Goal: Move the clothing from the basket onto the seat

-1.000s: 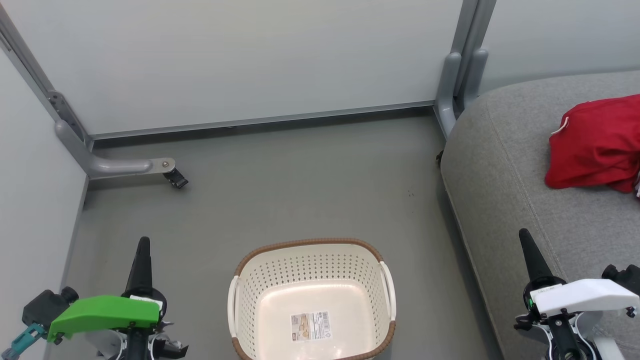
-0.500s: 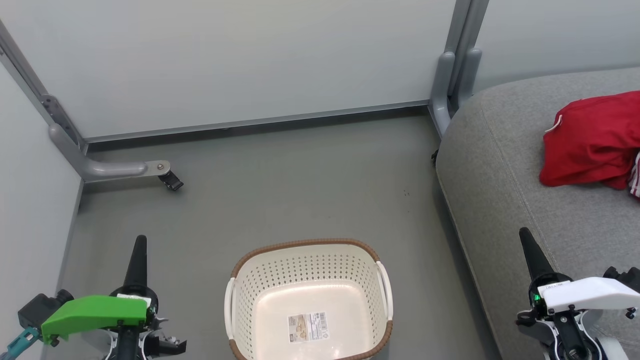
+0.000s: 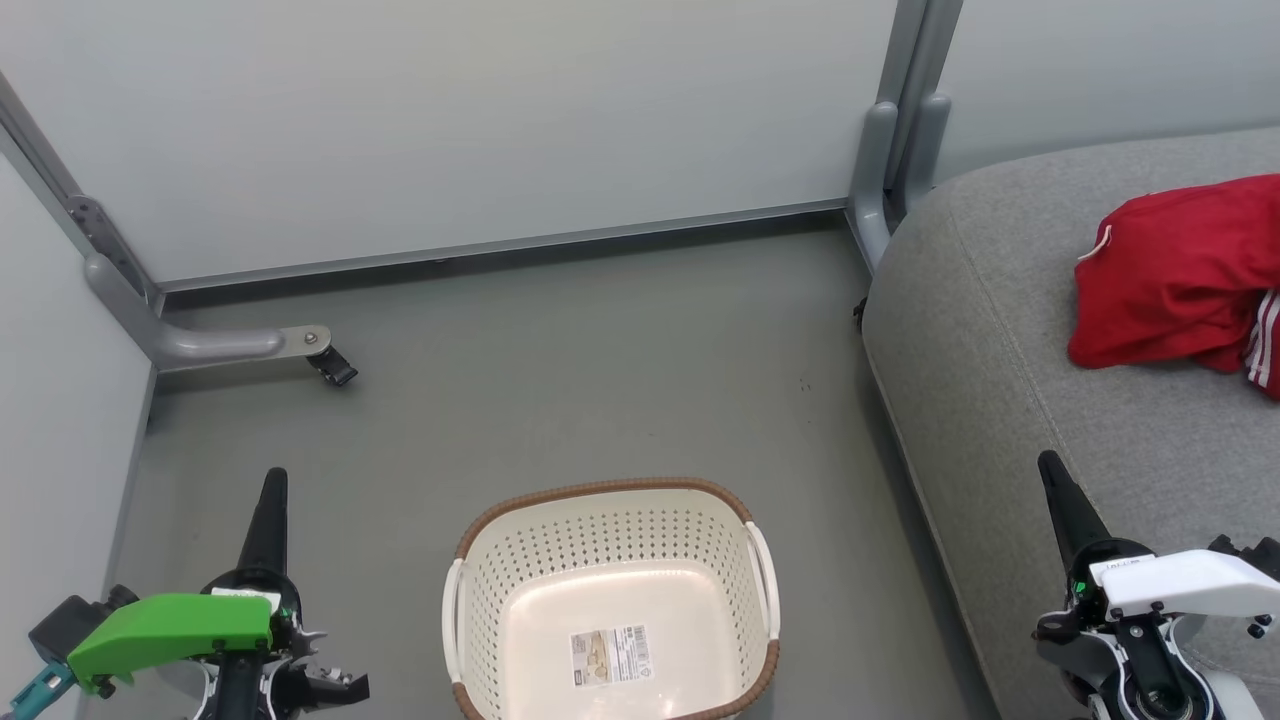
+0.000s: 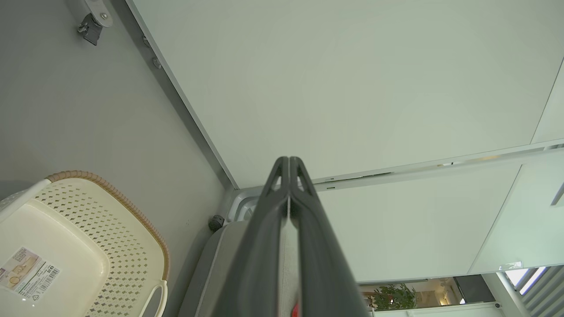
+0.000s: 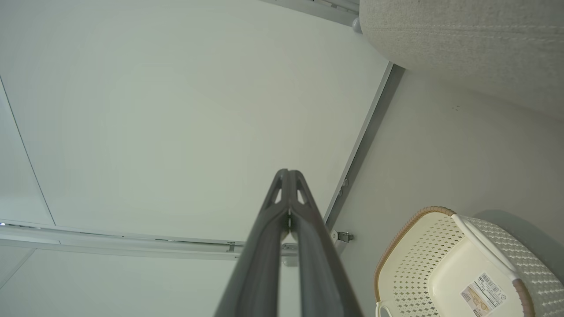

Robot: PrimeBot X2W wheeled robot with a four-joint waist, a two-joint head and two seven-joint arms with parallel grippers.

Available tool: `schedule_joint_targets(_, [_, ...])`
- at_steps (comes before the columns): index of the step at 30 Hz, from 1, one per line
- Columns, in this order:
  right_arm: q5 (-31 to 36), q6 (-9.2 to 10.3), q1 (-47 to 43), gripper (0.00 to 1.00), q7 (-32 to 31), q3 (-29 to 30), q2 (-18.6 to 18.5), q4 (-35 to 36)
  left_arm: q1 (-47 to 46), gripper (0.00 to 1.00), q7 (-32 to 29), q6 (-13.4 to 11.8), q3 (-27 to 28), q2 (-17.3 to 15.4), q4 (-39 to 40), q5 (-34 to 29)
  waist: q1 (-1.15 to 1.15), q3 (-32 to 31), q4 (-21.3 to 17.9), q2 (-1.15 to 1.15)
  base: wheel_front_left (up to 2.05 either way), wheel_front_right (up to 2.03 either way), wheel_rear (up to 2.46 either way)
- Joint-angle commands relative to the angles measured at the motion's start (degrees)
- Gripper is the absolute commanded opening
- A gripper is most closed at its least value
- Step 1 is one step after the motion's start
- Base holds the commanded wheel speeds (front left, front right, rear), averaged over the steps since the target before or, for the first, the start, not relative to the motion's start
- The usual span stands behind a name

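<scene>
A: Head view: whole frame has slid since a second ago, so the camera is turning, not the things. Basket (image 3: 600, 488) holds only its label (image 3: 610, 655); clothing (image 3: 1170, 270) lies heaped on the seat (image 3: 1000, 380), white stripes now showing at the edge.

B: Left wrist view: left gripper (image 4: 289, 160) pinched together, fingers touching, holding nothing.

A: Right wrist view: right gripper (image 5: 288, 172) likewise closed and empty. Task looks finished.

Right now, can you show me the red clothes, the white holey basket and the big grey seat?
Red soft clothing (image 3: 1170, 270): head view, bundle's middle.
Cream perforated plastic basket (image 3: 600, 487): head view, brown far rim.
Grey fabric seat (image 3: 1000, 400): head view, bare cushion top.
</scene>
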State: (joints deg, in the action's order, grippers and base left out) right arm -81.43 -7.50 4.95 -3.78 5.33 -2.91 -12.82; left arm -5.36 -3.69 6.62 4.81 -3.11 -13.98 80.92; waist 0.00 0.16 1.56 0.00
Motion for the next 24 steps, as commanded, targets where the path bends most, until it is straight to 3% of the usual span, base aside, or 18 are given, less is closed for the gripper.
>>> schedule_joint_targets(1, [-1.38,0.01,0.82,0.0,-0.36,0.29,-0.38,-0.07,-1.23,0.0,-0.41,0.45,0.35,0.0,0.09,1.39,0.0,0.0,-0.1,0.0,0.0,0.0,0.0])
schedule_joint_targets(24, [-10.82,0.02,1.6,0.0,-2.52,0.95,-0.36,-1.35,-1.32,0.0,-2.83,0.99,1.86,0.27,-0.2,11.15,0.0,-0.03,-1.44,0.0,0.0,0.0,0.0])
